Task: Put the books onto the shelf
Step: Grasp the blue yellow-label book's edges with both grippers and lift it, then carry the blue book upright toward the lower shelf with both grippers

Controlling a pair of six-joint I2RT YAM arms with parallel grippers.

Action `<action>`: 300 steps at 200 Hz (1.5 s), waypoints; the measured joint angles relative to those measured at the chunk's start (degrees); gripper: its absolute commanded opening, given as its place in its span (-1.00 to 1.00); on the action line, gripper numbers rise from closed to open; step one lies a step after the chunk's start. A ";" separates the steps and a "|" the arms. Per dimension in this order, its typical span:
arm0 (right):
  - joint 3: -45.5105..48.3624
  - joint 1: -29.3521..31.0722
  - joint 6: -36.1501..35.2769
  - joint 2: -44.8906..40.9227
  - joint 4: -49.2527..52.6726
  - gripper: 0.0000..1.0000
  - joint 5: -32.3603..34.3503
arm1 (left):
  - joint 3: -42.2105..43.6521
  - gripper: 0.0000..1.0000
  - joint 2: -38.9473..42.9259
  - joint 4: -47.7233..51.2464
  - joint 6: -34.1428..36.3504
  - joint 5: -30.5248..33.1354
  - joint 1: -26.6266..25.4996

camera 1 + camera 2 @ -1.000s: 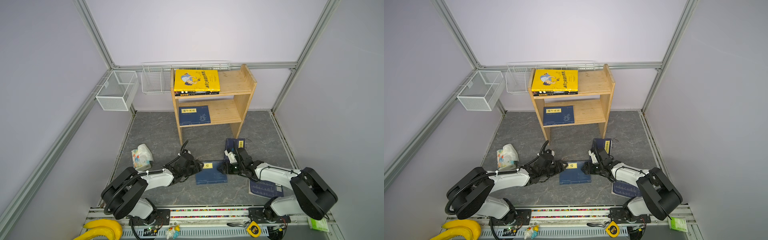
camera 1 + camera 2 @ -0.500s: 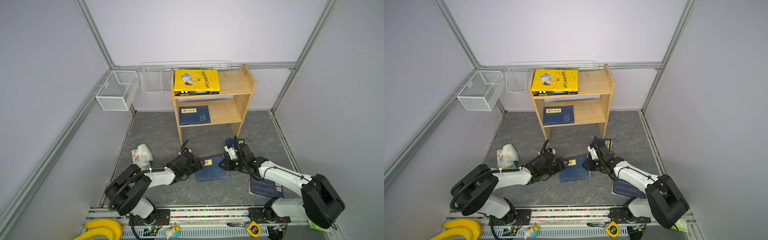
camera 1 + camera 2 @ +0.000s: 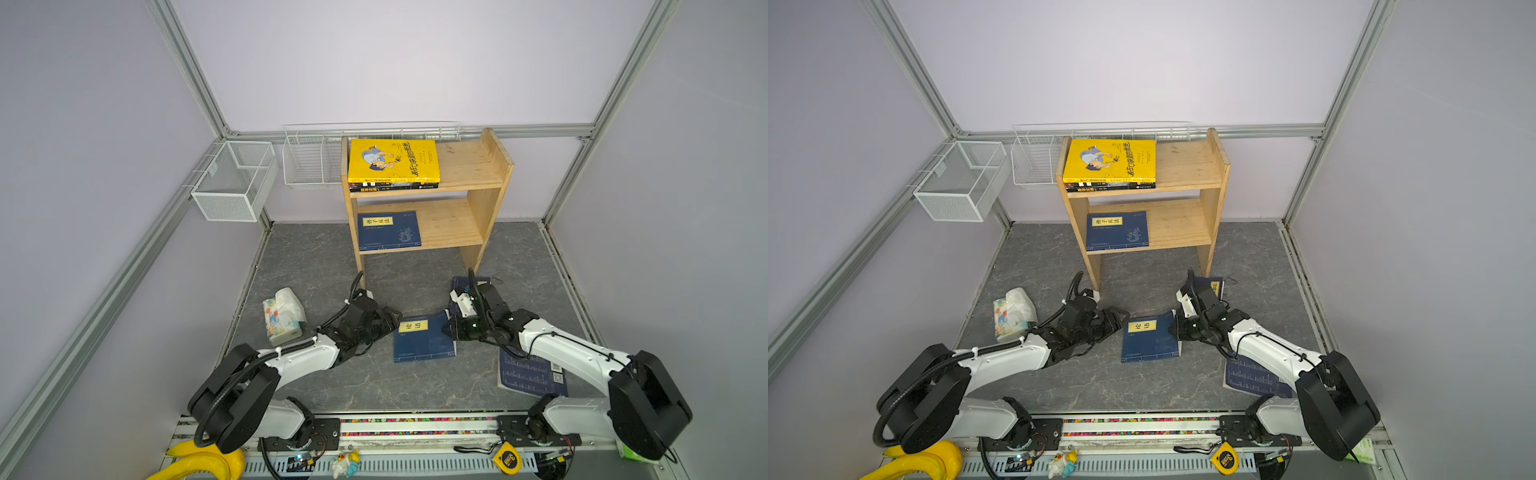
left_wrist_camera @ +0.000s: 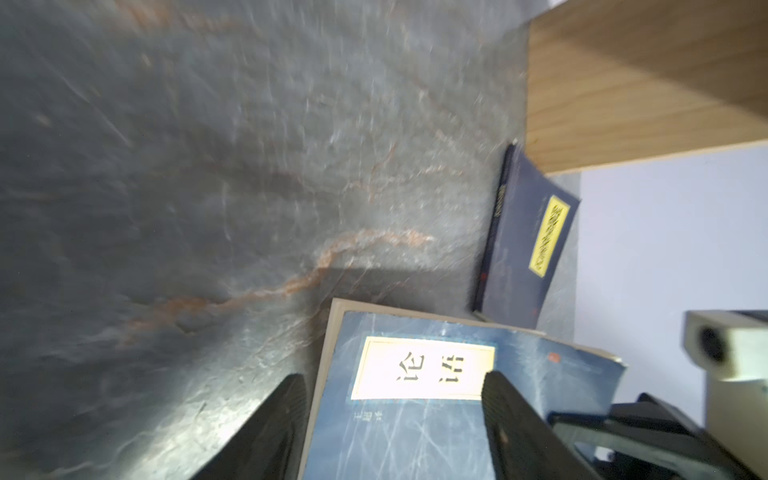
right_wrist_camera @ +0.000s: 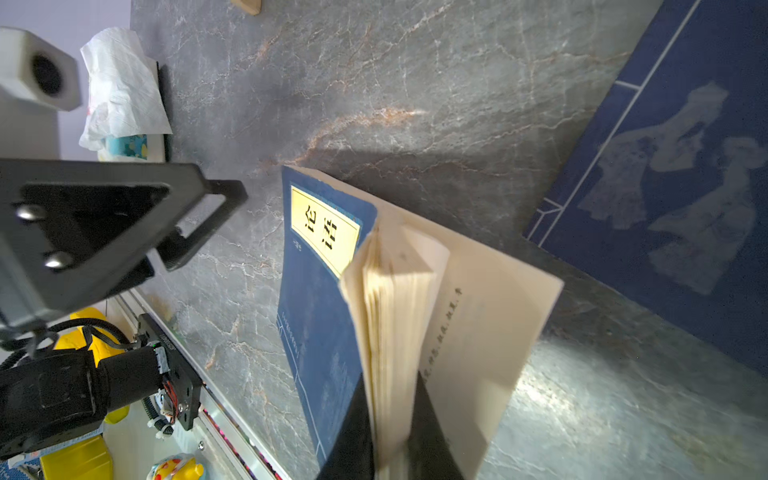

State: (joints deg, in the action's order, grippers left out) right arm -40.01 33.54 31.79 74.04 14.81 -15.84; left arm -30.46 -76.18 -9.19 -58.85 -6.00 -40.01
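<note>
**Item 1.** Light pine two-tier shelf (image 3: 469, 166) with solid side panels, standing at the back of the grey marbled tabletop (image 3: 365, 386).
- Upper tier, left half: a bright yellow paperback with a cartoon cover (image 3: 392, 160) lies flat on top of darker books (image 3: 395, 188), of which only the spines show.
- Lower tier, left half: a navy paperback with a yellow title label (image 3: 388, 230) lies flat, face up.

**Item 2.** Navy paperback with a cream two-character label (image 3: 422, 345), on the tabletop in front of the shelf, between the two grippers. Its right-hand edge is lifted and the rest lies on the surface.

**Item 3.** Right gripper (image 5: 390, 380). The jaws are closed tight on that book's fore-edge, pinching the front cover and a sheaf of cream pages. A printed page beneath gapes away from the sheaf.

**Item 4.** Left gripper (image 4: 392, 378). The jaws stand well apart and grip nothing. They straddle the same book's opposite edge: one black finger (image 4: 282, 415) is over bare tabletop, the other is above the cover beside the label. Neither touches the book.

**Item 5.** Second loose navy paperback with a narrow yellow label (image 4: 519, 249), flat on the tabletop just beside the foot of the shelf's right side panel, behind the right gripper.

**Item 6.** Third loose navy book showing a pale line pattern (image 3: 532, 376), flat on the tabletop, partly under the right arm.

**Item 7.** Sundries: a soft tissue pack (image 3: 284, 316) lies left of the left arm. A white mesh basket (image 3: 232, 183) hangs on the frame, left of the shelf.
</note>
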 measured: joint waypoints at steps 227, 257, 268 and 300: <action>-14.78 -6.71 21.81 -4.87 -19.85 -0.84 -14.25 | -0.17 0.25 12.26 -20.13 -7.93 -11.61 3.32; -13.64 -6.25 22.45 -4.87 -21.29 -0.81 -13.86 | -0.24 -0.11 10.51 -24.70 -9.73 -11.76 3.32; -13.31 -5.95 22.43 -4.87 -21.57 -0.80 -13.49 | -0.31 -0.28 10.60 -25.42 -9.49 -11.37 3.32; -13.22 -4.46 22.18 -4.74 -22.45 -0.65 -11.63 | -0.35 -0.65 12.28 -26.58 -9.55 -9.16 3.32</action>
State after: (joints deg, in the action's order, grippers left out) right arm -53.23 29.08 53.98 69.30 -7.64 -27.46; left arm -30.81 -63.90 -35.77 -68.40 -15.16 -36.69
